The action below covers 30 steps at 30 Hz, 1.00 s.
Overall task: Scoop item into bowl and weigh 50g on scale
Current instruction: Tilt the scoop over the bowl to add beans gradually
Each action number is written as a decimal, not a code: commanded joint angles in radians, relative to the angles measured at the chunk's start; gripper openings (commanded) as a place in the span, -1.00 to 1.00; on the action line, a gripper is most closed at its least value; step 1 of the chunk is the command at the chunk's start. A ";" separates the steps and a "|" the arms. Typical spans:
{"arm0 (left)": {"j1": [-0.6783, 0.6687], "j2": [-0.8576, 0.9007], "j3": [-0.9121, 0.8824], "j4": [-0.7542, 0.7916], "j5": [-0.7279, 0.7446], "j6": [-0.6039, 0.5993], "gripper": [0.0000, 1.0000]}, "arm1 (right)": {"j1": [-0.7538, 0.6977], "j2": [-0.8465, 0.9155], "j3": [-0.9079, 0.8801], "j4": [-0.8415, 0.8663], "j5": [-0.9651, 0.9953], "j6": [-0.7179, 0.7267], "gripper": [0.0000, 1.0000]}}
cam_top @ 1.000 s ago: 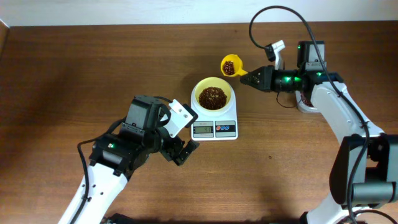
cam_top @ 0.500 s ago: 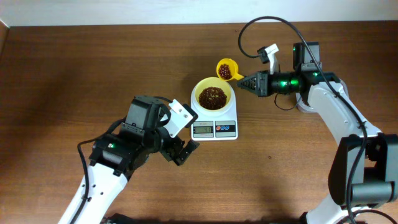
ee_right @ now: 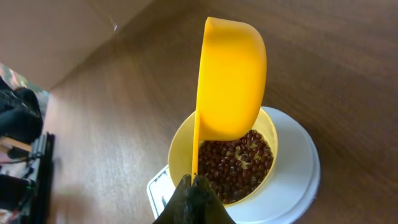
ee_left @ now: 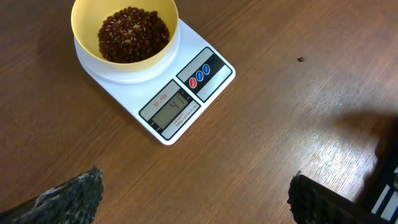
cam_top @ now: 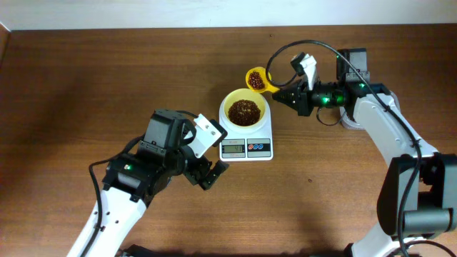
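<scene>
Beans (cam_top: 243,111) are heaped in the yellow bowl (cam_top: 244,92), which is seated on the white scale (cam_top: 266,133) at mid-table. A further small load is carried in the yellow scoop (cam_top: 256,78), whose handle is pinched between the pressed-together fingers of the right gripper (cam_top: 278,91). The scoop is held at the bowl's far rim, turned partly on edge. The top-up is judged best done by a slow roll of the wrist, so that beans are dropped a few at a time and tipping can be stopped as the target is neared. The left gripper (cam_top: 213,173) is spread wide and empty, near the scale's front-left corner. The figure on the display (ee_left: 172,109) is 41. The scoop's contents are hidden in the right wrist view, where the grip on the handle is cut off at the lower edge.
</scene>
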 commanded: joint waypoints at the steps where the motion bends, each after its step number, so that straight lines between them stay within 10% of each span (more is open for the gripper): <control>1: -0.001 -0.012 -0.005 0.002 -0.003 -0.006 0.97 | 0.027 0.005 0.005 0.003 -0.001 -0.159 -0.92; 30: -0.001 -0.012 -0.005 0.002 -0.003 -0.006 0.98 | 0.064 0.005 0.005 0.011 0.179 -0.485 -0.92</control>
